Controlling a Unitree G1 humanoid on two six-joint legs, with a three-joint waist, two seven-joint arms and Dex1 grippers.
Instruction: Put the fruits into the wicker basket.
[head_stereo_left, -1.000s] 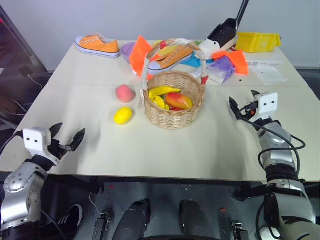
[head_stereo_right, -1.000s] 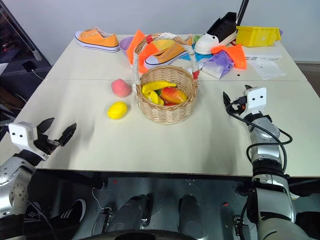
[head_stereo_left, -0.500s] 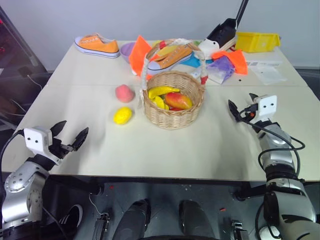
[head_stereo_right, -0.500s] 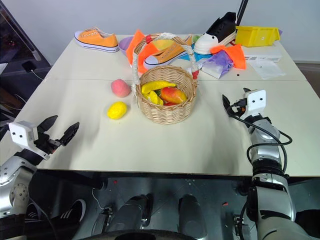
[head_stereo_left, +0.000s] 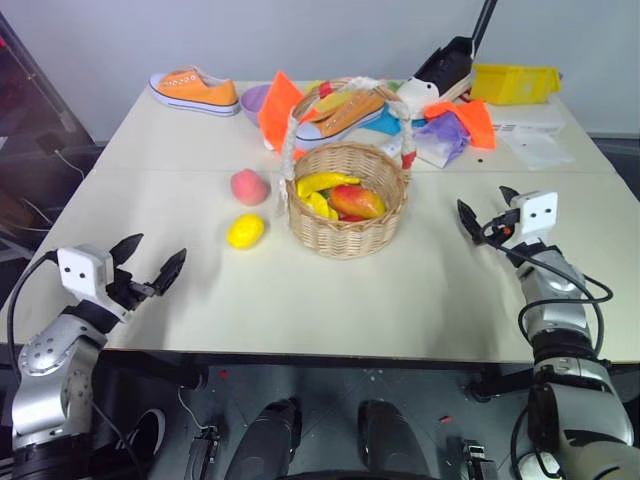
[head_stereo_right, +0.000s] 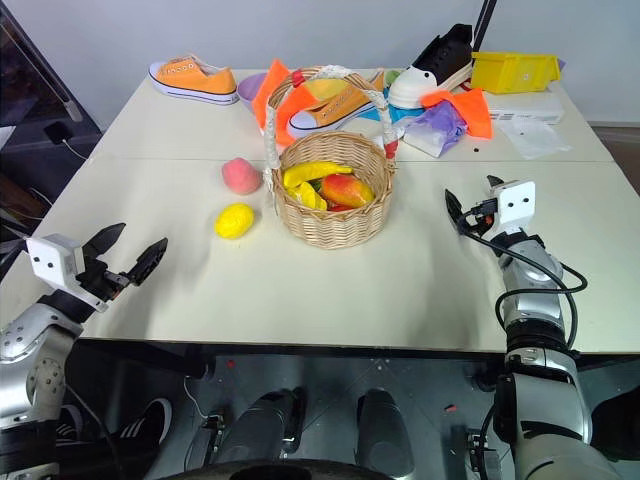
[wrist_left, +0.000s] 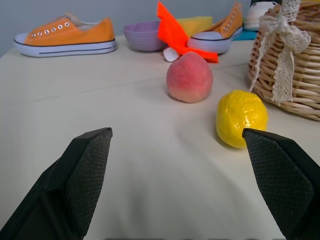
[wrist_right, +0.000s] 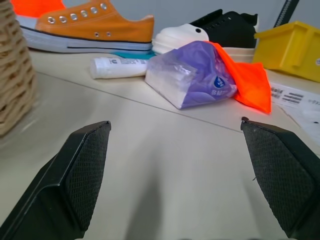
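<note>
The wicker basket (head_stereo_left: 346, 220) stands mid-table with a banana (head_stereo_left: 322, 183) and a red-orange mango (head_stereo_left: 357, 201) inside. Just left of it on the table lie a pink peach (head_stereo_left: 249, 186) and a yellow lemon (head_stereo_left: 245, 231), both apart from the basket. My left gripper (head_stereo_left: 148, 269) hovers open and empty over the near left edge, pointing toward the lemon (wrist_left: 241, 118) and peach (wrist_left: 189, 77). My right gripper (head_stereo_left: 484, 208) is open and empty at the right of the basket, level with it.
Behind the basket lie orange sneakers (head_stereo_left: 195, 90), a black shoe (head_stereo_left: 446, 68), orange cloth pieces (head_stereo_left: 279, 105), a purple bowl (head_stereo_left: 257, 98), a purple bag (wrist_right: 192, 75), a white tube (wrist_right: 117, 67) and a yellow bin (head_stereo_left: 515, 83). Papers (head_stereo_left: 535, 143) lie far right.
My left gripper has crept slightly right and forward toward the lemon. The right gripper and the fruits have stayed put.
</note>
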